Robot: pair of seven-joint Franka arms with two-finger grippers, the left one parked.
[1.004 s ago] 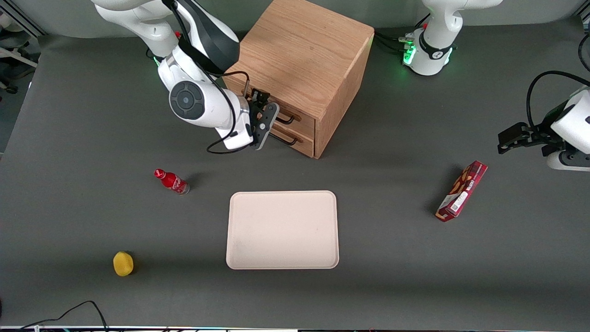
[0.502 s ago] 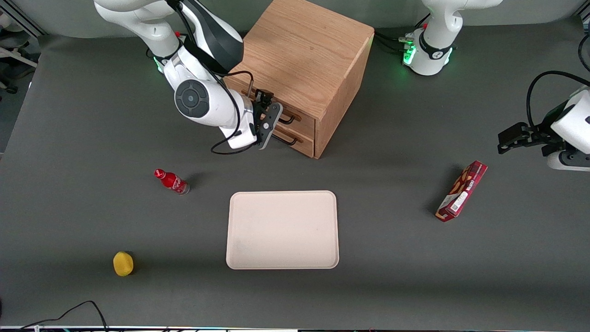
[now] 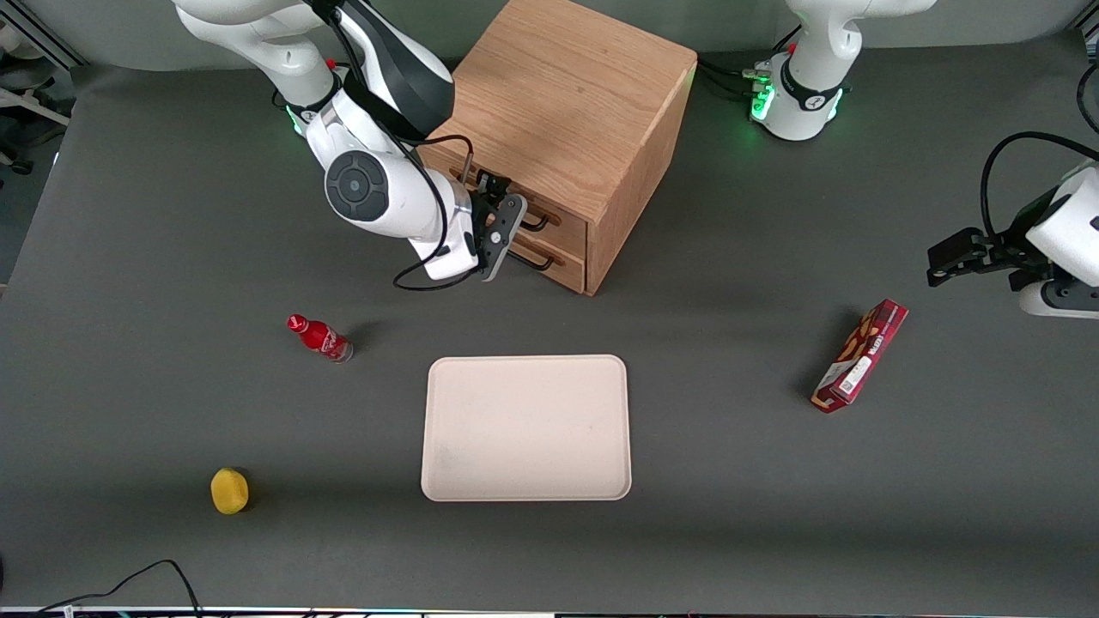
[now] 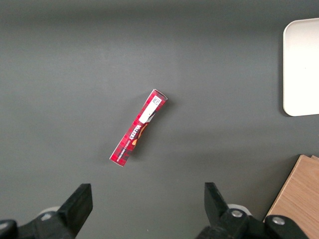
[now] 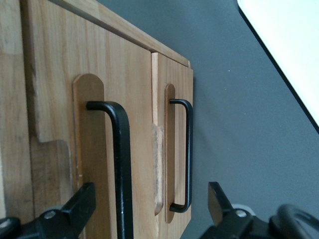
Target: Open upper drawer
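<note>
The wooden cabinet [image 3: 567,94] stands at the back of the table, its two drawers facing the working arm's end. Both drawers look shut. The upper drawer [image 3: 564,221] shows its long black handle [image 5: 121,164] close in the right wrist view. The lower drawer [image 3: 562,263] has its own thinner-looking handle [image 5: 188,154] farther off. My gripper [image 3: 500,227] hovers open in front of the drawer fronts, level with the upper handle. That handle runs between the two fingertips [image 5: 79,204], touching neither. In the front view the arm hides most of both drawer fronts.
A beige tray [image 3: 525,427] lies nearer the front camera than the cabinet. A red bottle [image 3: 319,337] lies near it and a yellow object [image 3: 229,491] sits toward the working arm's end. A red box [image 3: 860,355] lies toward the parked arm's end.
The gripper has hardly moved. Its fingers stay open. The drawers have not moved.
</note>
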